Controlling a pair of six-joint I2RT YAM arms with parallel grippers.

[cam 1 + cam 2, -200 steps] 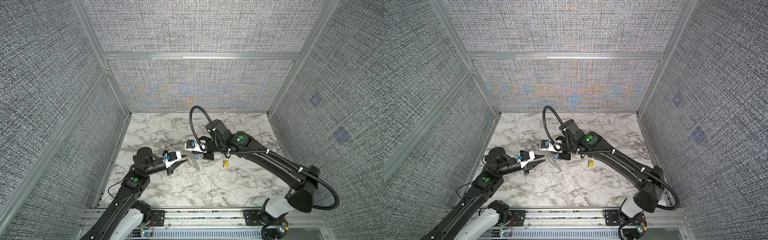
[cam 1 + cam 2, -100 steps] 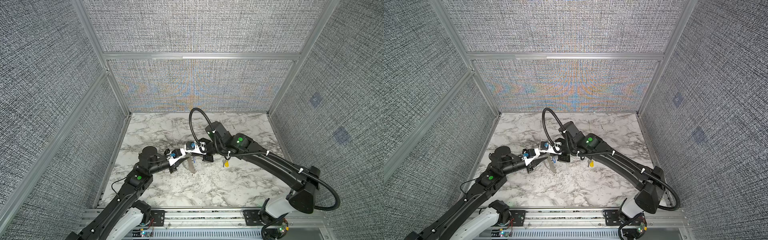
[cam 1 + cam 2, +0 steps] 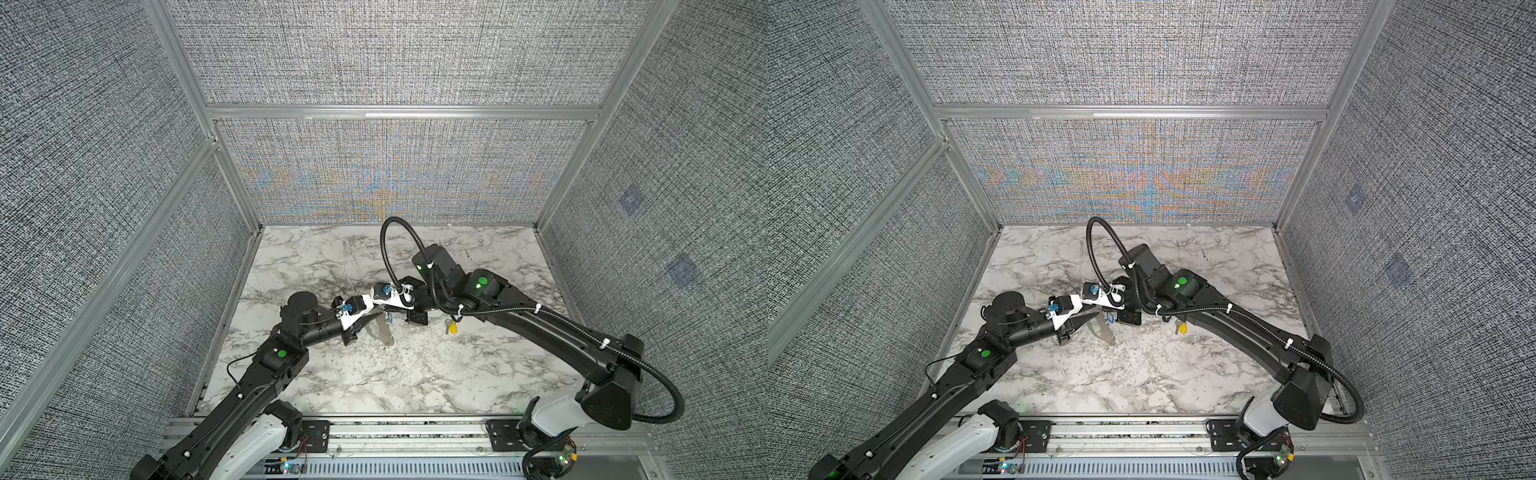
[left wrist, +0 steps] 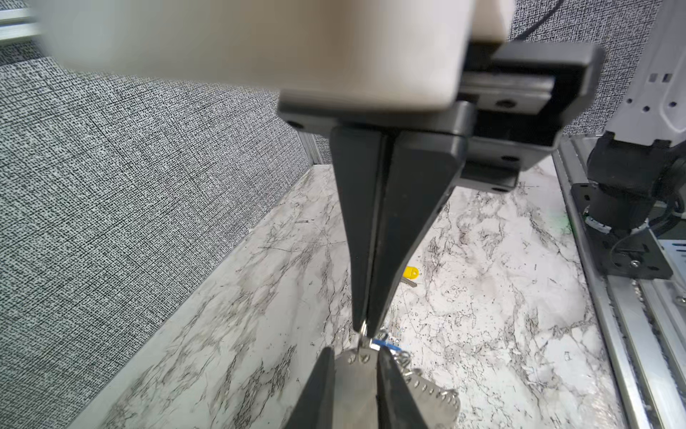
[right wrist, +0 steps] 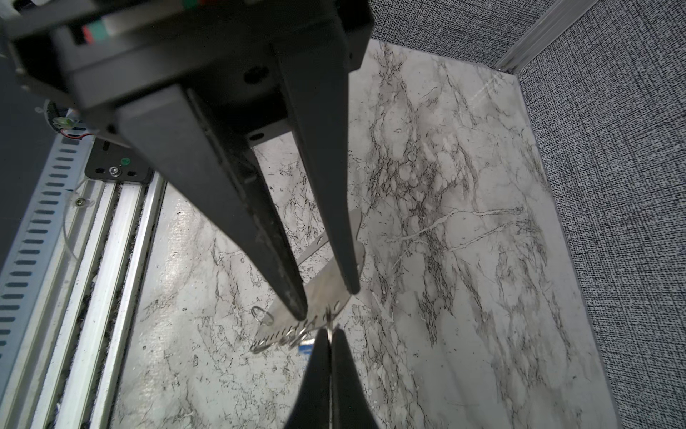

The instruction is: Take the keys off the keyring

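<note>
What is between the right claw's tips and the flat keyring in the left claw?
A small wire ring, pinched in the shut right claw and reaching the keyring's holed edge; the left wrist view shows it best.

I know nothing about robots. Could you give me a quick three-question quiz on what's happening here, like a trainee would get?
1. True or false: the yellow key hangs on the keyring.
2. What does the left gripper hold? A) the flat metal keyring B) the yellow key C) nothing
3. Fill in: the right gripper is shut on a small metal ____ fixed to the keyring, close to the blue key.

Key
1. False: it lies apart on the marble table.
2. A
3. ring
</note>
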